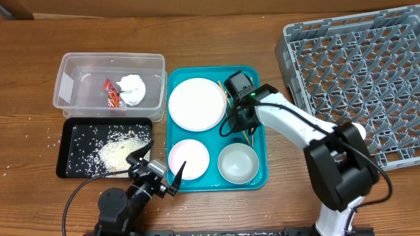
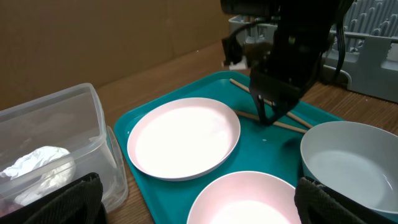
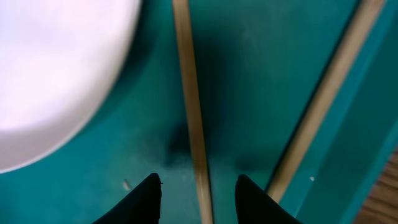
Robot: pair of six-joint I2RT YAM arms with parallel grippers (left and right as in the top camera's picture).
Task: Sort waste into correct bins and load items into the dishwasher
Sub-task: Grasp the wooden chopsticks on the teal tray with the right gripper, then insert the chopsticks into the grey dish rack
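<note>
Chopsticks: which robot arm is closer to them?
Right. The right tool hangs just above one chopstick, a finger on each side. The left tool is over by the small plate, away from the chopsticks.

Looking for lettering now, and nothing legible turns up in any view. The only printed surface is the small crumpled red snack wrapper (image 1: 113, 92), lying inside the clear rectangular plastic tub (image 1: 64, 78). It shows pale marks on the red from overhead, but they are too small and too creased to read as words or numbers.
</note>
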